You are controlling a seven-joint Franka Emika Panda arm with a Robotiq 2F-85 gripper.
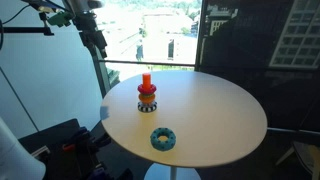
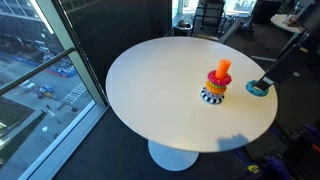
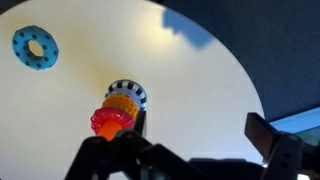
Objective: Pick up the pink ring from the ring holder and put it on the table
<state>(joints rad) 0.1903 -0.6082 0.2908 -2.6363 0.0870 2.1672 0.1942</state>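
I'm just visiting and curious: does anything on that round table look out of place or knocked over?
Only one thing: the teal-blue plastic ring lies flat on the cream round table, apart from the upright orange-red peg holder with its stacked rings. Nothing looks spilled or damaged.

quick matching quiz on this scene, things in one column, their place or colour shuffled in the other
Things:
1 blue ring
2 pink ring
3 table

Place or colour:
a stacked on the holder
b cream, round top
c lying flat, apart from the holder

Pairs: 1-c, 2-a, 3-b
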